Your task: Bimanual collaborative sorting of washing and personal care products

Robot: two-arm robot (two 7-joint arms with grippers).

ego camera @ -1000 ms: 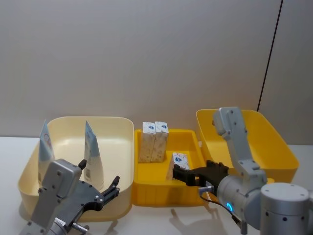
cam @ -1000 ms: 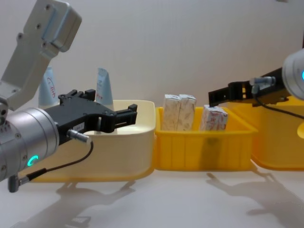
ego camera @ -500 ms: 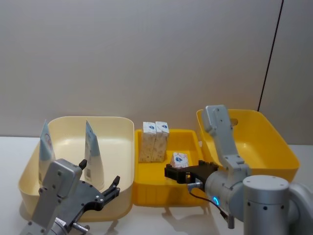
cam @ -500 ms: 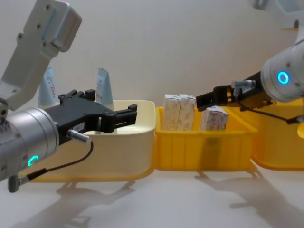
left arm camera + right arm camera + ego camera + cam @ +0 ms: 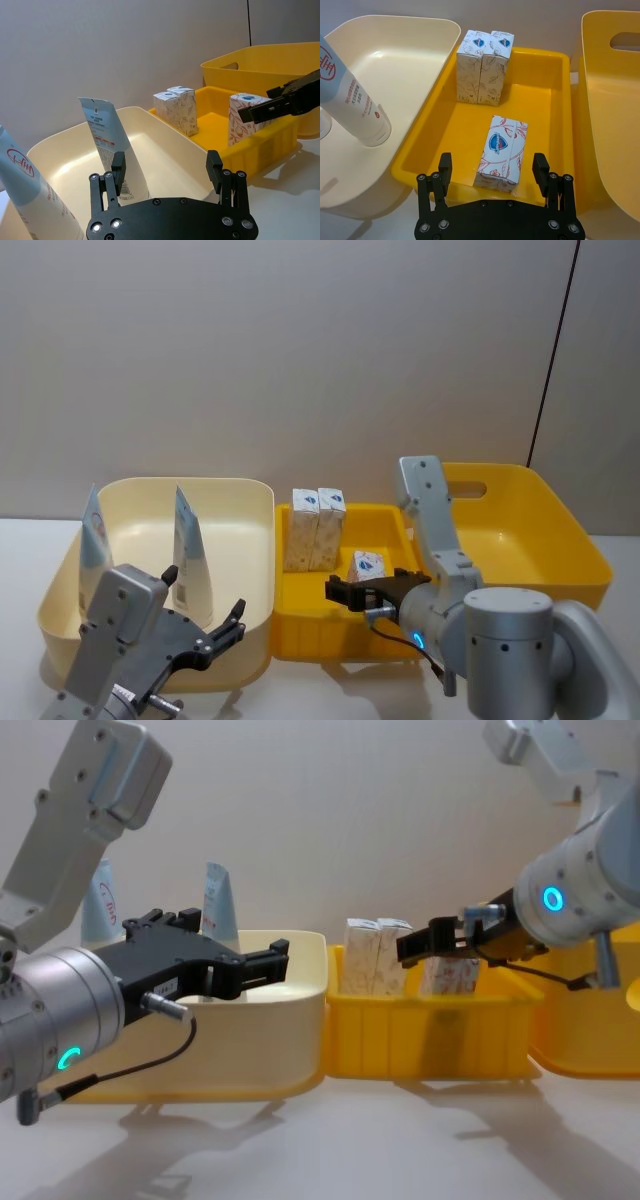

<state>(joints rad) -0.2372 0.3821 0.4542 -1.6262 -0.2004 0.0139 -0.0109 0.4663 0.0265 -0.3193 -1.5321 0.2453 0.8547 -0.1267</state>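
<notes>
Little here can actually be read. The nearer pale blue tube [image 5: 30, 190] carries a red round logo, but I cannot make its strokes out as letters. The second tube [image 5: 107, 145] shows a dark band of fine print, a reddish line and a barcode low down, all too small to read. The lone carton [image 5: 502, 150] bears a blue shield emblem with illegible white script. The pair of cartons [image 5: 482, 67] have the same blue mark on top.

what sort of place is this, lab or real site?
Likely a lab bench: white table, plain grey wall, three tubs in a row holding a few cartons and tubes. Right gripper open over the middle tub, left gripper open by the cream tub.
</notes>
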